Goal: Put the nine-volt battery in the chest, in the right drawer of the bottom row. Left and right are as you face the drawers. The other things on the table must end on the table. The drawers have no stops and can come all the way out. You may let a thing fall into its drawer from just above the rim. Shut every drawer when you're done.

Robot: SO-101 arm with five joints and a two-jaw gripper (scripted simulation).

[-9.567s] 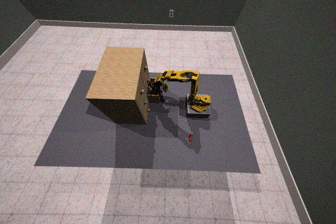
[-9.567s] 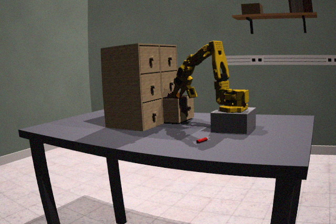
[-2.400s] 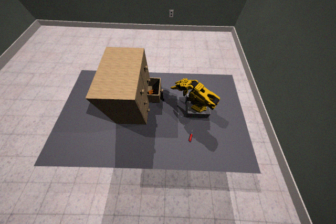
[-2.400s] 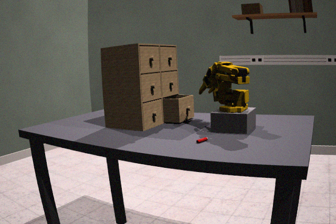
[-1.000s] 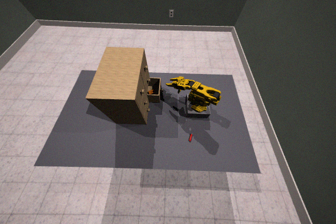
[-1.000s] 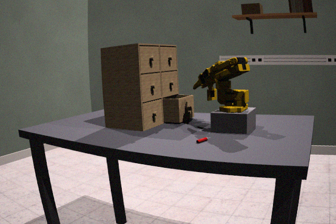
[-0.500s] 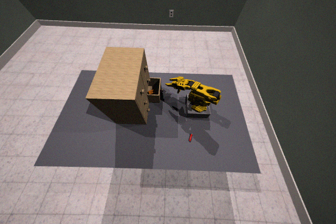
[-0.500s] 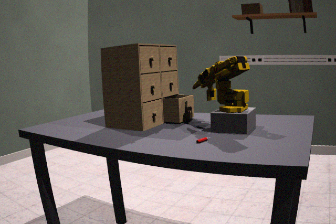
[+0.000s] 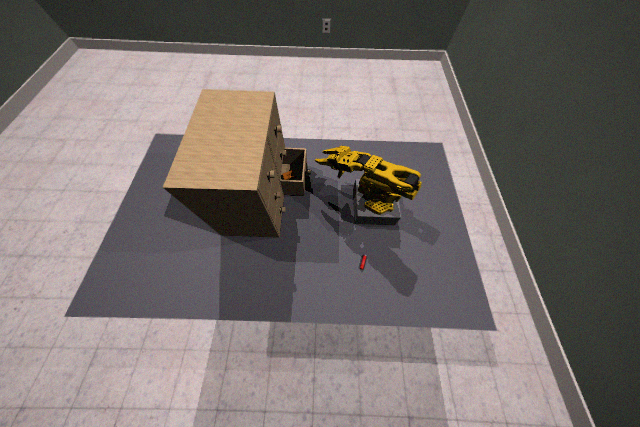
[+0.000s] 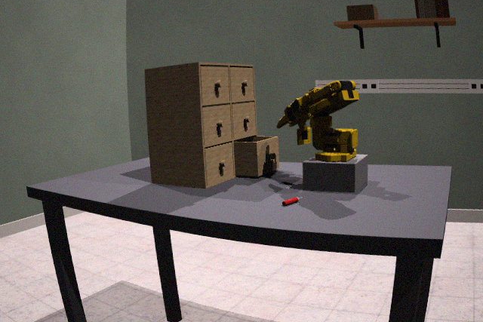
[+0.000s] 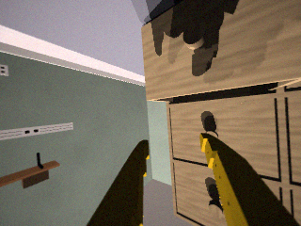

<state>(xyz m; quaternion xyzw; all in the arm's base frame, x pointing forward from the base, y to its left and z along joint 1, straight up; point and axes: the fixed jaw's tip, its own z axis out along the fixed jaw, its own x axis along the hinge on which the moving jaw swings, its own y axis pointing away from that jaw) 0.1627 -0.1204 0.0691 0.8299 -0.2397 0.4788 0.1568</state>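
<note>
The wooden chest [image 9: 232, 138] [image 10: 175, 127] [image 11: 245, 127] has its bottom-row right drawer [image 9: 294, 188] [image 10: 245, 158] [image 11: 263, 61] pulled out; the other drawers look shut. A small orange and dark thing [image 9: 287, 174], which looks like the nine-volt battery, lies inside the open drawer near its chest end; it is partly in shade. My gripper [image 9: 320, 155] [image 10: 278, 126] [image 11: 174, 140] is partly open with nothing between its fingers. It hangs above and in front of the open drawer, short of the chest front, with its fingers pointing toward the chest.
A red-handled tool [image 9: 362, 262] [image 10: 290, 201] with a thin pale tip lies on the table [image 9: 170, 282] [image 10: 374, 217], off to the left of the arm as one faces the drawers. The arm stands on a grey block [image 9: 377, 217] [image 10: 328, 176] facing the chest.
</note>
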